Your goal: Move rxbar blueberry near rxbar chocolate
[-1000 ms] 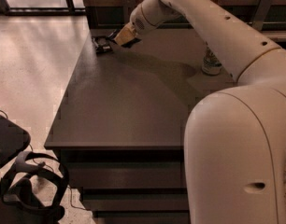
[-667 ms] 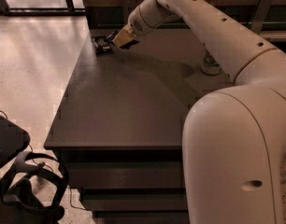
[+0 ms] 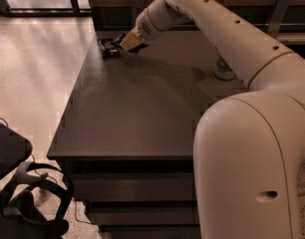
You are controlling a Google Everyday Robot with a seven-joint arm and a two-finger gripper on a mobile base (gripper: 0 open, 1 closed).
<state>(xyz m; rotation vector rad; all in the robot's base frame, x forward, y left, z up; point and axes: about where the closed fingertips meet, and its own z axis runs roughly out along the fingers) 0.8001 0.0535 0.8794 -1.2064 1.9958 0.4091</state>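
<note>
My gripper is at the far left corner of the dark table, low over the tabletop, on the end of the white arm. A small dark flat shape lies right at the gripper's tip near the table's left edge. I cannot tell whether it is the rxbar blueberry or the rxbar chocolate, nor whether the gripper touches it. A second dark bar shows at the gripper, sticking out on its right side.
A small pale can or cup stands on the right of the table, beside the arm. My white body fills the lower right. A dark headset lies on the floor at the lower left.
The gripper has edged slightly left and down towards the table's far left corner. The dark shape at its tip stays in about the same place.
</note>
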